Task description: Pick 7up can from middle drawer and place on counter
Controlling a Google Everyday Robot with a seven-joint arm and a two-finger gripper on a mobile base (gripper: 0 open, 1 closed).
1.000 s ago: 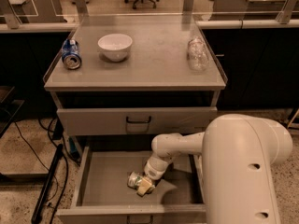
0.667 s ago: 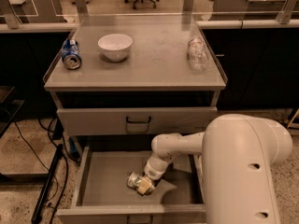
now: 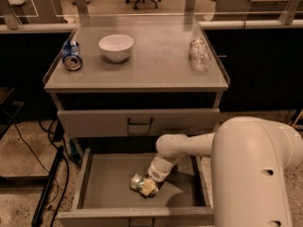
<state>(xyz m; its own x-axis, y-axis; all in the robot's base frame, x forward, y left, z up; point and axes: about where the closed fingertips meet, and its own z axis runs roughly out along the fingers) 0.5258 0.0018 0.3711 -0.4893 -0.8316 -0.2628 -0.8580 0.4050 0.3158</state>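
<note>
Item: 7up can (image 3: 138,182), laid on its side in the open middle drawer (image 3: 109,183), toward the front. Gripper (image 3: 150,187) set against it; whether a hold is made cannot be told. Grasp to be confirmed, then can lifted straight, clear of drawer walls, toward counter (image 3: 156,65).

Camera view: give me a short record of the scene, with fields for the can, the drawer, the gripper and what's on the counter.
7up can: lying on its side on the drawer floor, near the front
middle drawer: pulled open
gripper: down inside the middle drawer, right at the 7up can
counter: holds a blue can toward the view's left, a white bowl beside it, a clear plastic bottle toward the right
upper drawer front: closed
task state: 7up can not yet on the counter
</note>
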